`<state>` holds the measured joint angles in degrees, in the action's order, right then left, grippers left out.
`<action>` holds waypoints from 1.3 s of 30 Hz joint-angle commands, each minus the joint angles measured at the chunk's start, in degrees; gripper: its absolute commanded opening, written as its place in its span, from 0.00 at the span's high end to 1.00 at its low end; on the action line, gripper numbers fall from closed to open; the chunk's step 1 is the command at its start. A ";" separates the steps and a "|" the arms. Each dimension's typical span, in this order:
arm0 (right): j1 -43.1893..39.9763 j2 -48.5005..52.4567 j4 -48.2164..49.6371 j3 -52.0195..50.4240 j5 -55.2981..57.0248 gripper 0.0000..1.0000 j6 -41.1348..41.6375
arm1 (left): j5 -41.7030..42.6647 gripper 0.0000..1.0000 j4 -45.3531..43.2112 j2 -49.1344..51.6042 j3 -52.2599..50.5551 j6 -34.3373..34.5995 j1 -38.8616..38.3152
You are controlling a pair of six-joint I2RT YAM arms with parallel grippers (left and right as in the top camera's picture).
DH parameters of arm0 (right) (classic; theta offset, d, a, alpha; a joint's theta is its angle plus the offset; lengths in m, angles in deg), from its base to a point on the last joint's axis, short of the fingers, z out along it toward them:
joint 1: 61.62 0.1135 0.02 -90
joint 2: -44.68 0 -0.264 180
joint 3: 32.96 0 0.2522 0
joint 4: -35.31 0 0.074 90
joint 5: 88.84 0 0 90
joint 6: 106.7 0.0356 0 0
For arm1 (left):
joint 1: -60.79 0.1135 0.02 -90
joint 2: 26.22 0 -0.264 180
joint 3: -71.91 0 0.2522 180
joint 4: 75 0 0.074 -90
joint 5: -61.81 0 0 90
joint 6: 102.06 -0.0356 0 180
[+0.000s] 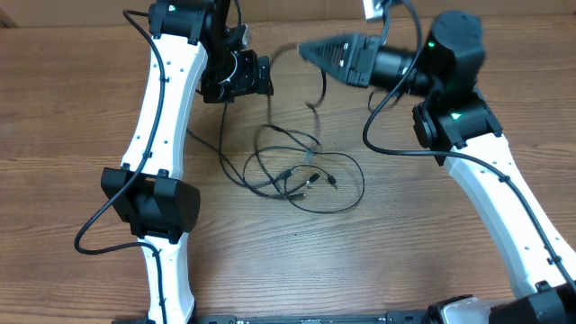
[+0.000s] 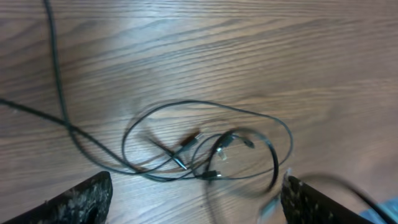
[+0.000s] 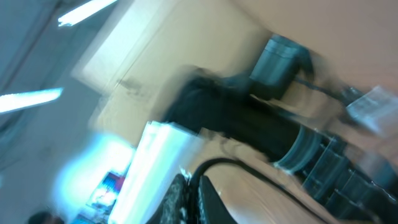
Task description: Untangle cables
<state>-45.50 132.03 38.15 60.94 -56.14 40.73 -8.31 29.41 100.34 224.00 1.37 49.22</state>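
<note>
Now, table [image 1: 387, 270]: bare wood; it carries the whole heap, well under both pairs of fingers.
Left arm [image 1: 166, 108]: bent over the far side, I think so that its fingers look down on the heap and can choose a strand.
Right arm [image 1: 504, 198]: reaches in from the other side with the wrist raised, probably to pull one strand up and away from the rest.
Left gripper [image 2: 196, 186]: the fingers [image 2: 87, 199] stand wide apart and nothing is between them. They touch no cable and hang above the heap.
Right gripper [image 1: 308, 49]: blurred and above the table, with the fingers pressed together. A thin strand seems to run to the tip, but I cannot tell if it is really pinched.
Cables [image 1: 306, 175]: thin black loops lying loose on the wood, crossing each other in several places. In the left wrist view they are just beyond the open fingers and between them; from the right fingers they are below and to the near side. One strand goes from the heap up toward the right fingertips.
Plugs [image 2: 186, 146]: small ends, some silver, gathered in the middle of the loops, close together. This knot looks not yet undone.
</note>
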 commanded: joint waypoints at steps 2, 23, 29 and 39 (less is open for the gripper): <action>-1.31 -0.87 16.48 0.94 -4.37 0.96 16.33 | 7.39 0.16 1.31 -0.31 -0.15 -2.78 1.51; -1.62 -0.81 -12.52 0.94 32.48 0.96 10.01 | 17.29 0.21 6.16 -0.33 -0.15 -0.35 3.30; -1.73 -0.81 -12.83 0.94 42.56 0.96 10.32 | 8.37 0.23 6.16 -0.33 -0.17 -0.02 3.30; -1.55 -0.81 -12.66 0.94 43.17 0.96 38.99 | 6.45 0.31 1.31 -0.28 -0.33 -5.97 -0.09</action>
<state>-47.23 131.75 24.82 61.26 -12.97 65.54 0.10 32.82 100.34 223.95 -2.15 51.60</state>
